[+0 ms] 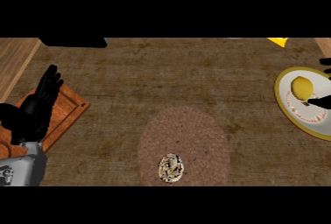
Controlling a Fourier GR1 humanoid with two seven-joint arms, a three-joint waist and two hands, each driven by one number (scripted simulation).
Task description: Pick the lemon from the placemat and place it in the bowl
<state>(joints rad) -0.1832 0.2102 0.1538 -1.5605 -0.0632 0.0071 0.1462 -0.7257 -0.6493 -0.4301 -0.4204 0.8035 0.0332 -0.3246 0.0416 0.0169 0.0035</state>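
Now, the lemon (302, 86) is sitting inside the bowl (284, 103), over at the counter's right edge, well apart from the mat (194, 131). The bowl is pale with a yellow rim and a red ring pattern inside, and the lemon lies toward its upper part. The right hand (321, 102) is right there too, but only black fingertips poke in from the edge, one above the bowl and one across its inside just beside the lemon; whether that hand is spread or curled, I cannot tell. The oval brown mat lies mid-counter, and on its lower part there's a small patterned disc (170, 168), cream and dark. Over on the left, the left hand (40, 101) is up by the edge, fingers straight and together, holding nothing, over a wooden board (71, 109). A yellow scrap (279, 41) shows at the top right, and a dark shape (73, 42) at the top left.
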